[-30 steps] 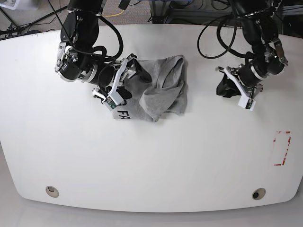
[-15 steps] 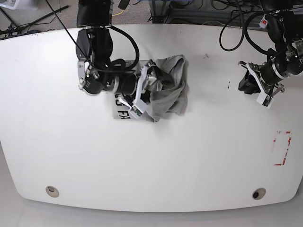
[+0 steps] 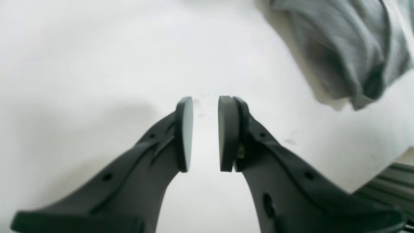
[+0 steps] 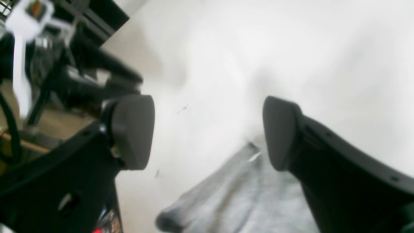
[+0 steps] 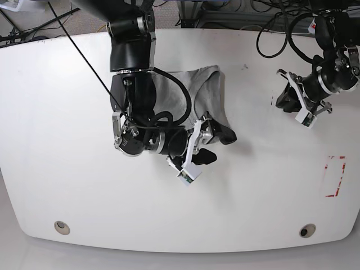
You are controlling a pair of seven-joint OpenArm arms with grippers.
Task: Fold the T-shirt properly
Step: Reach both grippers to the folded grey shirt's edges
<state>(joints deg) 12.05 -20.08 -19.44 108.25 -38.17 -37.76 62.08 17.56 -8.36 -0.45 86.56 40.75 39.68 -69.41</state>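
Grey T-shirt (image 5: 194, 93) lies bunched on white worktop (image 5: 84, 185), upper-centre. Right end effector (image 5: 207, 144) spread wide, empty, at shirt's lower edge. Left end effector (image 5: 286, 98) well apart from shirt, pads w/ narrow gap, nothing pinched.

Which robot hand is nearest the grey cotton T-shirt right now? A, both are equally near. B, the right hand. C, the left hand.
B: in the base view the right hand sits at the edge of the grey cotton T-shirt, with its pads spread wide, while the left hand hangs over bare white table far off to the side.
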